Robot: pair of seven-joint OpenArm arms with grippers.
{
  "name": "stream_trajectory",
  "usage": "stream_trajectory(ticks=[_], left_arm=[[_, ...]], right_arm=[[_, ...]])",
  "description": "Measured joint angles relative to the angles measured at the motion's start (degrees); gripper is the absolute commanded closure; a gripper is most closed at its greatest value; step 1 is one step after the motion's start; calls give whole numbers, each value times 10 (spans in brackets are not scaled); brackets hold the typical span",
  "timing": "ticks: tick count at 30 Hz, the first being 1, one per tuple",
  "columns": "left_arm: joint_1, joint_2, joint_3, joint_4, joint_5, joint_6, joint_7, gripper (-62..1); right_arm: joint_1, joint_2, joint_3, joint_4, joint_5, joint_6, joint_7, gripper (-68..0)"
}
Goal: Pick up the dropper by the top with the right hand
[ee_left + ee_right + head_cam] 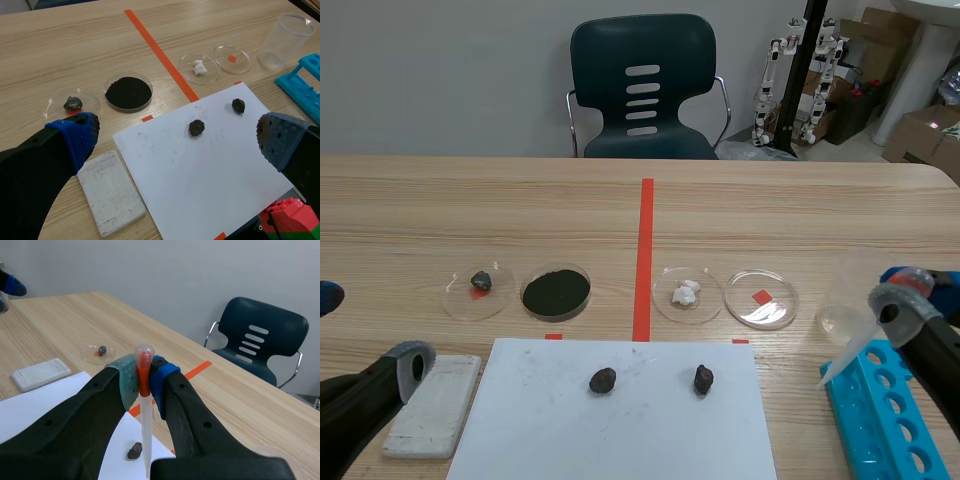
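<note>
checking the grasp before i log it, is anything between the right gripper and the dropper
Nothing visible does. The right gripper is shut on the dropper, its pads pressed straight against the neck just under the bulb.

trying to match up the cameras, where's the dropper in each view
Scene view: the dropper is at the far right, held by the right gripper, with its tip slanting down by the blue rack.
Left wrist view: not in it.
Right wrist view: upright, pinched just under its bulb between that gripper's own pads.
Shared landmark: the dish with a dark stone.
</note>
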Motion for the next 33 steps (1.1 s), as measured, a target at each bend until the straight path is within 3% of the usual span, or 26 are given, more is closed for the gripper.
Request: stream_trajectory(ticks=[4,6,14,33], left_arm=[[0,0,0,0,0,0,0,-623],[0,0,0,0,0,0,0,-623],[0,0,0,0,0,0,0,-623],[0,0,0,0,0,0,0,-623]], right_arm=[[0,-33,0,2,-25,6,0,-50],[3,-42,0,2,-45,21,0,-50],[6,-46,-1,2,-84,69,0,-50],[7,-46,-1,2,-82,68,21,-50]])
